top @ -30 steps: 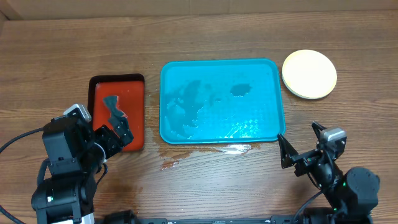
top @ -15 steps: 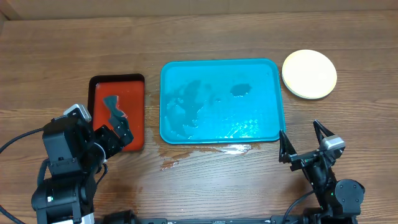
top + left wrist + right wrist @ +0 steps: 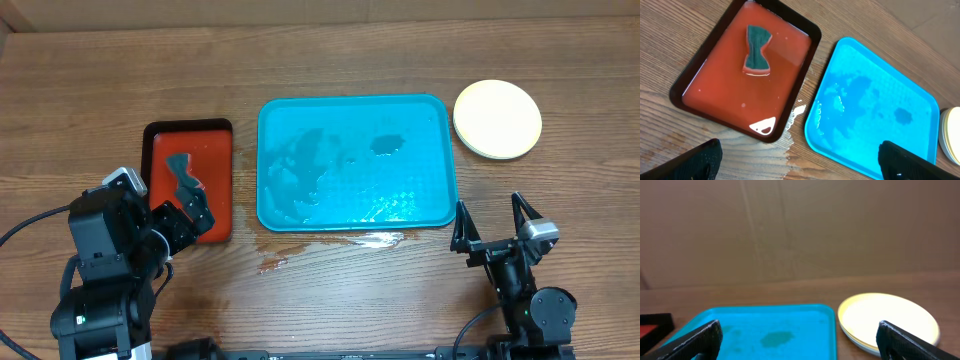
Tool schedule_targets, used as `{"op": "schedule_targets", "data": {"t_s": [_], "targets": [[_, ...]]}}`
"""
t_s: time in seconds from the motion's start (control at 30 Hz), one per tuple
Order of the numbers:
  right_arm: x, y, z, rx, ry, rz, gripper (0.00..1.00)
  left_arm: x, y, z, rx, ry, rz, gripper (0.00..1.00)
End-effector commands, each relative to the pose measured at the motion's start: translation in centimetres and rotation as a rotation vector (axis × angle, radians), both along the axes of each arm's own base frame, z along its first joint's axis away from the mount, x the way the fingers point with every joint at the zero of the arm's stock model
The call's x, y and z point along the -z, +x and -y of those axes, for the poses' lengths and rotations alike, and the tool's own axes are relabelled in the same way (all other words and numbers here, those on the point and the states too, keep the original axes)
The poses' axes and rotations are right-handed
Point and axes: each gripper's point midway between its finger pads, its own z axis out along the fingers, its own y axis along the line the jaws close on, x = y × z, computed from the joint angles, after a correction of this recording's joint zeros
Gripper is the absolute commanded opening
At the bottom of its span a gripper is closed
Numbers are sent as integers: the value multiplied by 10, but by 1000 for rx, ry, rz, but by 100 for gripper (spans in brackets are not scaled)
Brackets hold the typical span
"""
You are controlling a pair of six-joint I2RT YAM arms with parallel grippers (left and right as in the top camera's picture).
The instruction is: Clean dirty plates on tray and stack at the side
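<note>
The teal-blue tray (image 3: 352,162) lies mid-table, wet, with no plates on it; it also shows in the left wrist view (image 3: 875,110) and the right wrist view (image 3: 765,330). The plates (image 3: 497,118) sit stacked to its right, a pale yellow one on top; the stack shows in the right wrist view (image 3: 887,320) and at the edge of the left wrist view (image 3: 951,135). My left gripper (image 3: 185,215) is open and empty over the red tray's near edge. My right gripper (image 3: 490,228) is open and empty, near the teal tray's front right corner.
A red tray (image 3: 188,175) with black rim holds liquid and a green sponge (image 3: 757,50). Spilled water (image 3: 330,245) wets the wood in front of the teal tray. A cardboard wall (image 3: 800,230) stands behind the table.
My right gripper has moved slightly and tilted more upright. The left arm has not moved.
</note>
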Motion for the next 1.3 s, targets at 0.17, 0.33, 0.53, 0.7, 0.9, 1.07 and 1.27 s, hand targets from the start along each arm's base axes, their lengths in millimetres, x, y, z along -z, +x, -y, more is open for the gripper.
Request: {"op": "schedule_targets", "data": {"t_s": [0.17, 0.33, 0.53, 0.7, 0.9, 1.07, 1.27], "targets": [[21, 2, 15, 86, -7, -75, 100, 2, 0, -2, -14, 1, -3, 100], [21, 2, 15, 84, -6, -75, 100, 2, 0, -2, -14, 1, -3, 99], [21, 2, 15, 84, -6, -75, 100, 2, 0, -2, -13, 1, -3, 99], [21, 2, 15, 84, -6, -75, 100, 2, 0, -2, -14, 1, -3, 100], [21, 2, 15, 84, -6, -75, 100, 2, 0, -2, -14, 1, -3, 100], [21, 2, 15, 84, -6, -75, 100, 2, 0, -2, -14, 1, -3, 100], [21, 2, 15, 84, -6, -75, 100, 2, -1, -2, -14, 3, -7, 100]]}}
